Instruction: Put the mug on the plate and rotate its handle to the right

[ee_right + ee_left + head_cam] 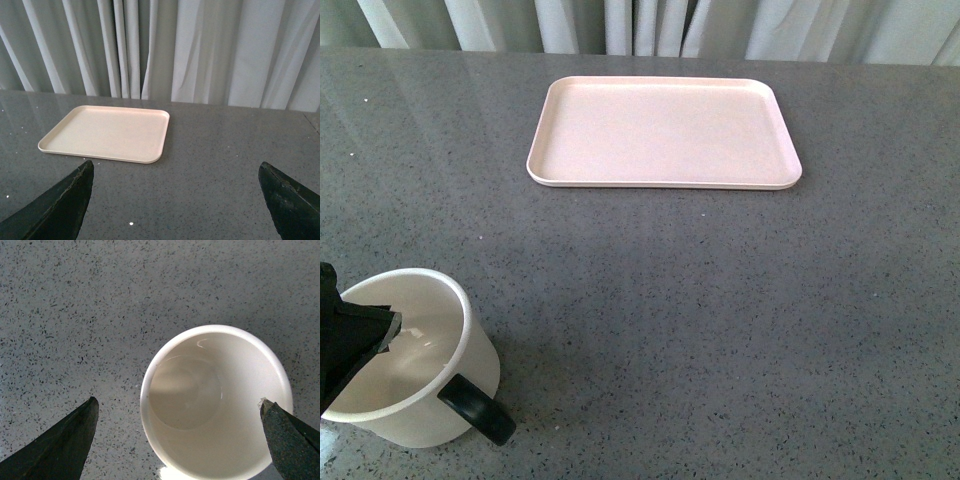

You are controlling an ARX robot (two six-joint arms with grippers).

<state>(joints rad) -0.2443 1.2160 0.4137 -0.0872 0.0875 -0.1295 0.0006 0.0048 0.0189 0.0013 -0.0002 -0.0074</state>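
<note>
Grey speckled desk (720, 330) fills most of what we see, with pale curtains (200, 50) hanging behind it. Next in size is the plate (663, 132), lying flat and bare far ahead of our left hand (177, 401) and off to its right, its long axis running side to side across the desk. Our right hand (176, 164) looks at that plate from well back, fingers spread wide and holding nothing.

Directly beneath the left hand stands the mug (415, 360), upright on the desk, mouth up and empty, so its long axis is vertical. It is well apart from the plate. Its handle (478, 408) juts from the side away from the left hand, pointing toward our own body and somewhat to the right.

The left hand is spread and grips nothing. One finger hangs over the mug's mouth near the rim; the other sits outside the wall with desk showing between.

We judge the step to be the grasp. To do it well, we should settle lower with the wall squarely between the fingers, keep clear of the handle, close firmly, then lift straight so the mug does not tip.
</note>
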